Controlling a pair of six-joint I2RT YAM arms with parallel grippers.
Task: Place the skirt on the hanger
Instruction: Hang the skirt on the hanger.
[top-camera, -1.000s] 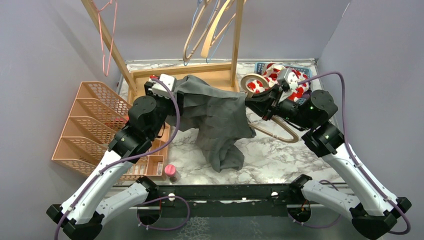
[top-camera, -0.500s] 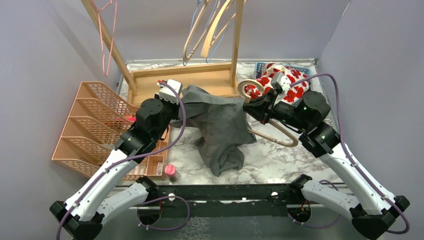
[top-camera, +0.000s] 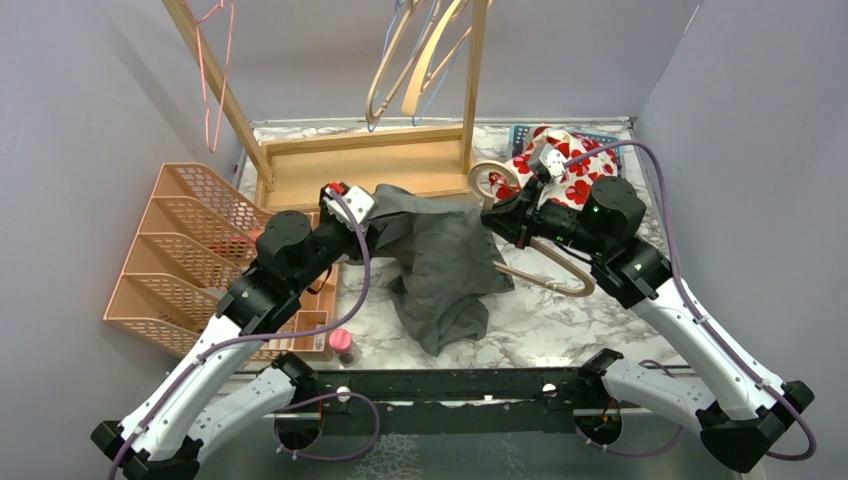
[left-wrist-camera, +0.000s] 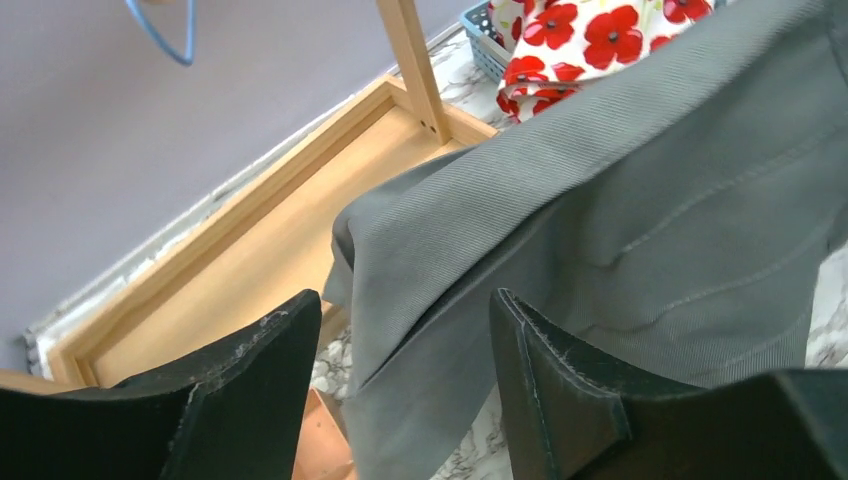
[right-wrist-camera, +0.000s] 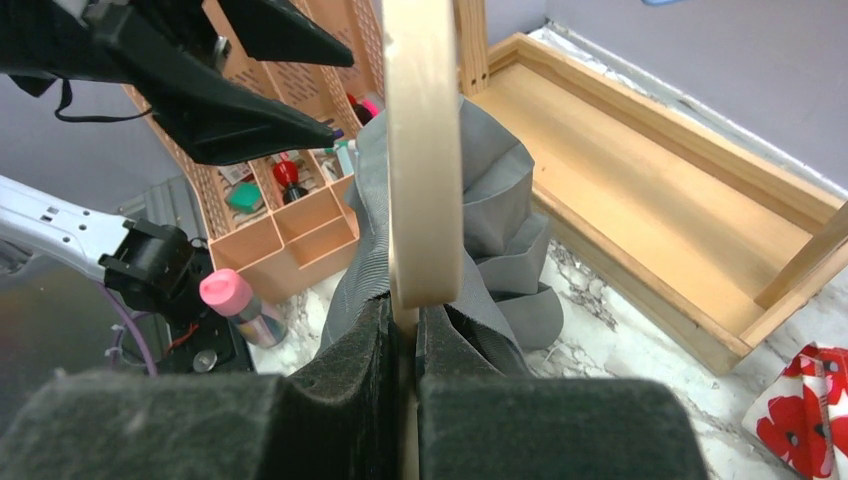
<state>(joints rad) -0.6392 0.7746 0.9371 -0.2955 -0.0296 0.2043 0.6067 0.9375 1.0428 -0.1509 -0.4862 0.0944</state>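
Observation:
The grey skirt (top-camera: 445, 260) is draped over the wooden hanger (top-camera: 548, 280), and its lower part lies crumpled on the marble table. My right gripper (top-camera: 500, 215) is shut on the hanger's pale wooden bar (right-wrist-camera: 420, 200), with grey cloth (right-wrist-camera: 500, 220) falling on both sides of it. My left gripper (top-camera: 368, 215) sits at the skirt's upper left edge. In the left wrist view its jaws stand open (left-wrist-camera: 405, 325), and the skirt's folded edge (left-wrist-camera: 560, 220) runs just beyond the fingertips (left-wrist-camera: 270, 350). I cannot tell whether the pads touch the cloth.
An orange mesh organizer (top-camera: 170, 250) stands at the left, with a pink-capped bottle (top-camera: 342, 343) by its near corner. A wooden garment rack (top-camera: 400, 160) with hanging hangers (top-camera: 400, 70) stands at the back. A red-flowered cloth (top-camera: 578, 170) lies in a basket behind the right arm.
My left gripper has moved right and nearer, and the skirt's left edge has come in with it, bunching the cloth. The right gripper with the hanger has shifted slightly left.

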